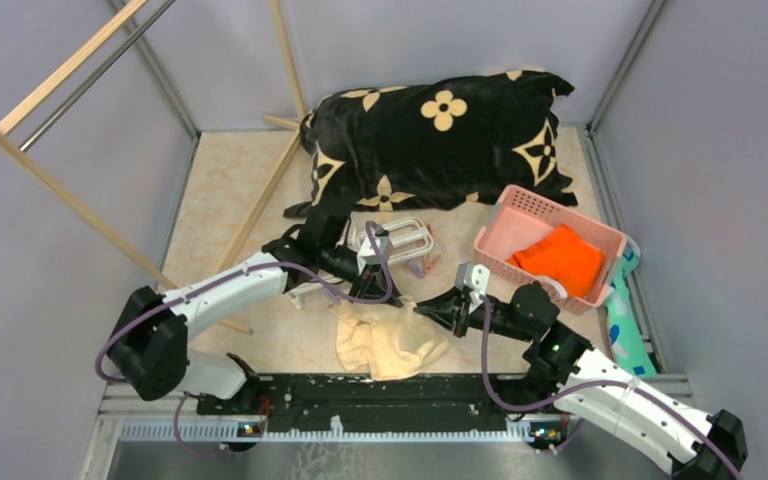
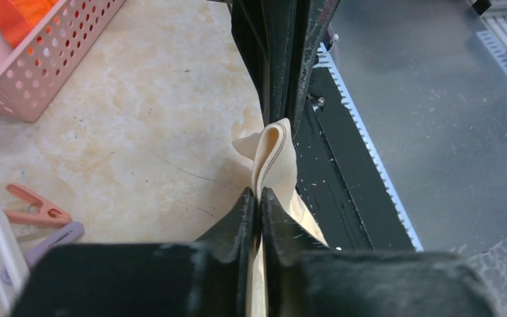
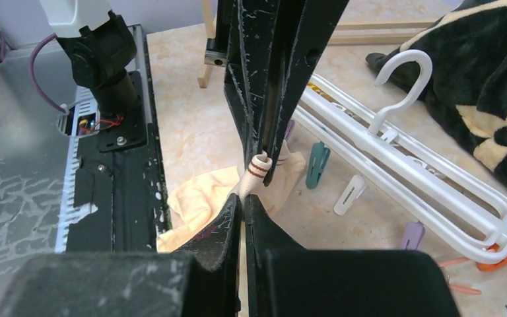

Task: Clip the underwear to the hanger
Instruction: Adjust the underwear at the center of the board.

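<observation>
Pinching a fold of the underwear (image 1: 392,345) in the left gripper (image 2: 259,201), clenched tight; right gripper (image 3: 243,205) likewise clenched, apparently on the striped waistband edge. Underwear bunched on the desk (image 1: 210,210) by its near edge, between both arms. Hanger (image 3: 422,181) flat just beyond, long axis across the desk, nearer the left arm.

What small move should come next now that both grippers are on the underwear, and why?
Probably keep the left gripper still and shift the right one a little to the left for a new grip. The left gripper and right gripper each look shut on the same folded edge of the underwear, whose rest lies crumpled on the table; the hanger lies flat just beyond it.
</observation>
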